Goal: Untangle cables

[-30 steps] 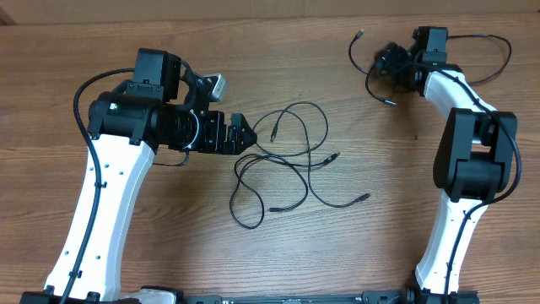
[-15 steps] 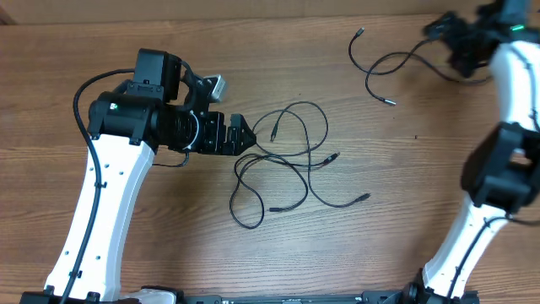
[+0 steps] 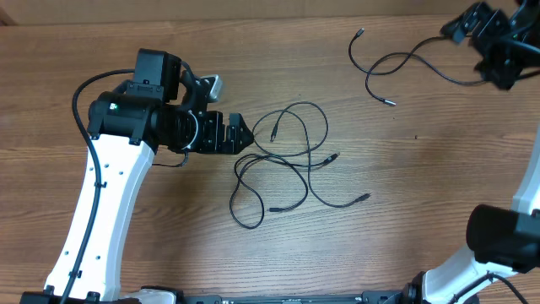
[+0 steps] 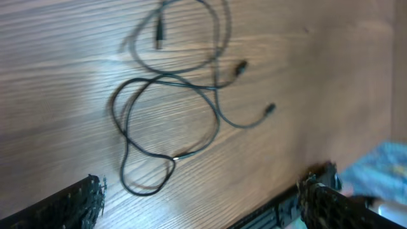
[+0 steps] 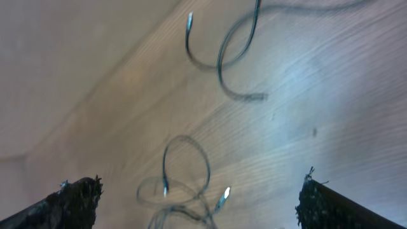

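Overhead: my left claw [image 3: 245,135] is held well above the wooden table [image 3: 380,253], its tip pointing right, just beside the left edge of the cable tangle [image 3: 287,154]; this view does not show whether the jaws are apart. The tangle is several thin black cords in overlapping loops at the table's centre, with plug ends pointing outward to the right and below. A separate cable [image 3: 411,54] lies well apart from it at the upper right: one plug end near the far edge, a second on a short hooked loop, the rest trailing right toward my right claw [image 3: 485,42]. That claw sits at the top right corner, and from above I cannot tell whether it touches the cord. Left wrist: my two fingers [image 4: 73,203] stand wide apart at the lower corners with nothing between them. The tangle [image 4: 168,77] lies ahead on the wood, clear of both tips, with three plug ends showing. A blurred pale-blue thing [image 4: 381,166] sits at the right edge, beyond the table; I cannot identify it. Right wrist: my fingers [image 5: 76,198] stand wide apart at the lower corners, holding nothing. The separate cable [image 5: 219,58] curls across the top of the view, one plug end up. The tangle [image 5: 186,137] shows blurred at the bottom centre, between my fingertips in the picture but lying on the table.
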`<state>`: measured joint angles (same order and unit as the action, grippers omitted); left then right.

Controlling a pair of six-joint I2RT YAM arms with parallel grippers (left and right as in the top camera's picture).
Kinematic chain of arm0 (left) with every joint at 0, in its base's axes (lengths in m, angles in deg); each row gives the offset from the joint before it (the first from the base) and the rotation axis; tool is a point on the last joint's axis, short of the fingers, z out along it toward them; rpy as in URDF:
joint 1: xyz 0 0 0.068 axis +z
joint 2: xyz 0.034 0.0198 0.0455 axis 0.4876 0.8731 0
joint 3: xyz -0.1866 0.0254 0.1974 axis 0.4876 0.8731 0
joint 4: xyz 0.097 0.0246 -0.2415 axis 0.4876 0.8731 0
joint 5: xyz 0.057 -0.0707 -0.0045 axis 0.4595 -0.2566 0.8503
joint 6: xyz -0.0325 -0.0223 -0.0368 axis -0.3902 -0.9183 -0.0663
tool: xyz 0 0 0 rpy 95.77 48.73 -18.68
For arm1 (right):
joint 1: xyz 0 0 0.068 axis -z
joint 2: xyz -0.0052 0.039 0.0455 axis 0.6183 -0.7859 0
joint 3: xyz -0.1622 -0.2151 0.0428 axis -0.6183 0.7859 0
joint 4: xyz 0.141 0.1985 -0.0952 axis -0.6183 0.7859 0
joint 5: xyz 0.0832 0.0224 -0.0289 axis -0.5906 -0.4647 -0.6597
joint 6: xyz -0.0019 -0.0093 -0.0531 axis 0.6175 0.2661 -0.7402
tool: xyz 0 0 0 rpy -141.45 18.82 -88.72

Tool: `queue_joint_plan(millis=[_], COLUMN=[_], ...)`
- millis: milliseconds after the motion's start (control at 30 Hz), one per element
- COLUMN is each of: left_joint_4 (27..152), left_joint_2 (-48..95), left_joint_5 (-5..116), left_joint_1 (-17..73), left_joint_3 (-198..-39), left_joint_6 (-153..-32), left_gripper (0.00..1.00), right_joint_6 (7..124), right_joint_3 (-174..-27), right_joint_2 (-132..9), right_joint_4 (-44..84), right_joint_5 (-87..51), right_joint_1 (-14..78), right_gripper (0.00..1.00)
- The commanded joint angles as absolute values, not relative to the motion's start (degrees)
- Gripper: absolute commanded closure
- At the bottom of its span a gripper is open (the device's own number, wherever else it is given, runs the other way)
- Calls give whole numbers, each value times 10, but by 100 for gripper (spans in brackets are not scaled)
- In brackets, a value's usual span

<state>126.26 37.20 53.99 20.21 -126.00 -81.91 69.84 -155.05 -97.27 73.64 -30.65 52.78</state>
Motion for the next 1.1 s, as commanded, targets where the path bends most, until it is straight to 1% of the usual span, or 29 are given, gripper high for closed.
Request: queue_joint_plan(millis=[0,67,233,367,500,600,700,767,933,1067], left_joint_4=[1259,1260,1280,1315,1338,1349,1351,1349,1349,1349], left_joint_2=[374,374,374,374,374,374,374,374,374,374], left_joint_5=[592,592,593,594,610,633,653,654,654,654], left_joint_1=[236,266,328,349,347,347,347,347,347,347], left_joint_3=[-1260,-1260,-1260,-1260,-1260,-1260,-1260,-1260,-1260,-1260], left_joint_6=[-919,-940,-950,-945,-919,-919,-919,-920,-920,-920], left_gripper=[1,0,1,0,1,0,0,0,1,0], right_joint_6=[676,639,623,630,725,781,812,828,896,934], right_joint_3=[-1554,-1542,-1501,-1441,-1334,-1273,-1220,-1185,-1113,-1063], right_joint_2=[-965,-966,-967,-968,-971,-971,-972,-972,-972,-972], right_joint_4=[779,796,783,711,574,499,418,356,252,171], right_joint_5=[-352,-368,-359,-352,-304,-295,-289,-268,-199,-184], right_joint_1=[484,442,335,252,175,143,118,104,77,66], right_gripper=[0,0,0,0,2,9,17,21,20,20])
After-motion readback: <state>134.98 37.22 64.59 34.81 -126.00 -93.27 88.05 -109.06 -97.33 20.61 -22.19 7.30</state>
